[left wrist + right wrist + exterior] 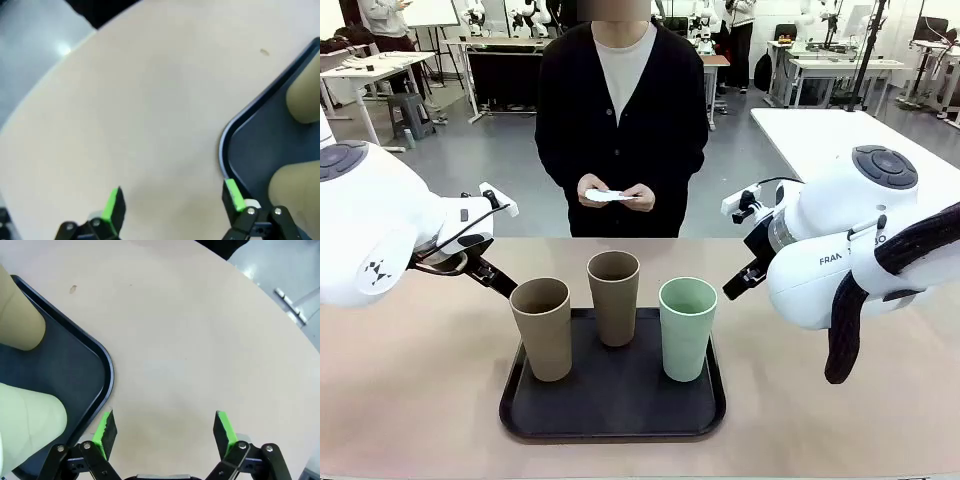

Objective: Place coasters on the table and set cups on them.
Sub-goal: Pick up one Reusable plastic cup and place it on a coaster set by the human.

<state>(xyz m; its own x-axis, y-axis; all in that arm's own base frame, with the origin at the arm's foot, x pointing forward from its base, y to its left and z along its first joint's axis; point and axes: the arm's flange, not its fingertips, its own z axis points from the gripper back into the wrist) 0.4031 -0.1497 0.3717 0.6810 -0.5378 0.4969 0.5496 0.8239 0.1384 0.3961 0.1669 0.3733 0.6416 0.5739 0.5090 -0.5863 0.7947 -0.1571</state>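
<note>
Hanging over the table (150, 100) just beside a corner of the black tray (250, 150), the left gripper (172, 195) is seen from its wrist with jaws spread wide, bare tabletop between the green pads. The same wide stance is shown by the right gripper (163, 420) in its own wrist view, at the tray's opposite side, one pad close to the rim. What the wrist views cut off is supplied from the front: three cups are stood upright on the tray, a tan cup (542, 325) nearest the left arm, a second tan cup (614, 295) behind at the middle, the mint cup (687, 325) nearest the right arm. Farther out, across the table, white coasters (605, 195) are held in the hands (640, 197) of a person (620, 110) in a dark cardigan, well apart from both grippers.
</note>
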